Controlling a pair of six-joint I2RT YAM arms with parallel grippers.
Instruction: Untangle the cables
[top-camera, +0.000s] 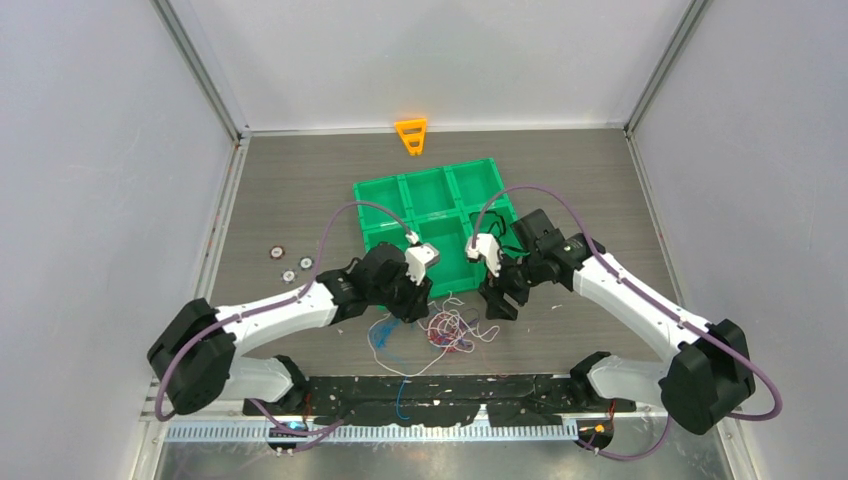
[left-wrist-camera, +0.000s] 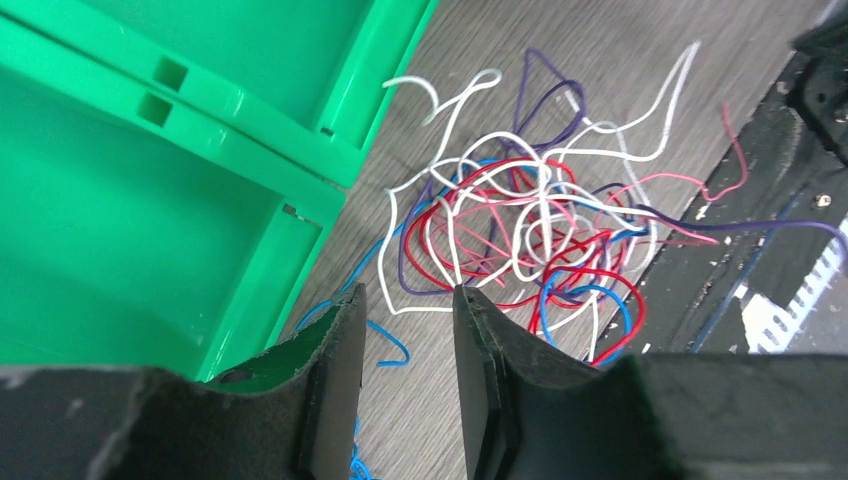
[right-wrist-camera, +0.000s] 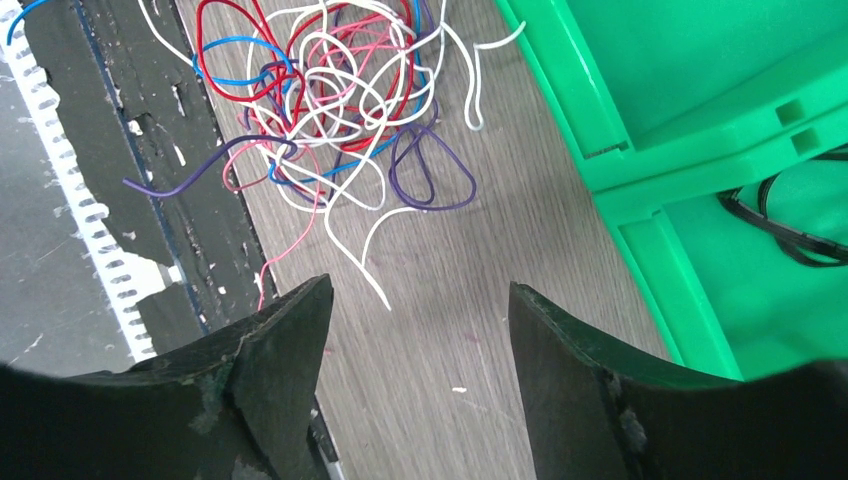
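Observation:
The cables (top-camera: 450, 330) lie in a tangled heap of white, red, blue, purple and pink wires on the table, just in front of the green tray. A loose blue wire (top-camera: 385, 337) trails to the heap's left. My left gripper (top-camera: 415, 305) hangs over the heap's left edge, open and empty. In the left wrist view the heap (left-wrist-camera: 520, 220) lies just past the gripper (left-wrist-camera: 408, 295), and a blue wire (left-wrist-camera: 392, 345) lies on the table under the gap. My right gripper (top-camera: 497, 305) is at the heap's right, open wide and empty. In the right wrist view the heap (right-wrist-camera: 320, 90) lies ahead of the gripper (right-wrist-camera: 420, 288).
A green compartment tray (top-camera: 400, 185) stands behind the heap, also showing in the left wrist view (left-wrist-camera: 150, 200) and the right wrist view (right-wrist-camera: 700, 120); one compartment holds a black cable (right-wrist-camera: 790, 225). Small silver discs (top-camera: 290, 265) lie at the left. An orange piece (top-camera: 411, 135) sits at the back. A black base strip (top-camera: 450, 390) runs along the near edge.

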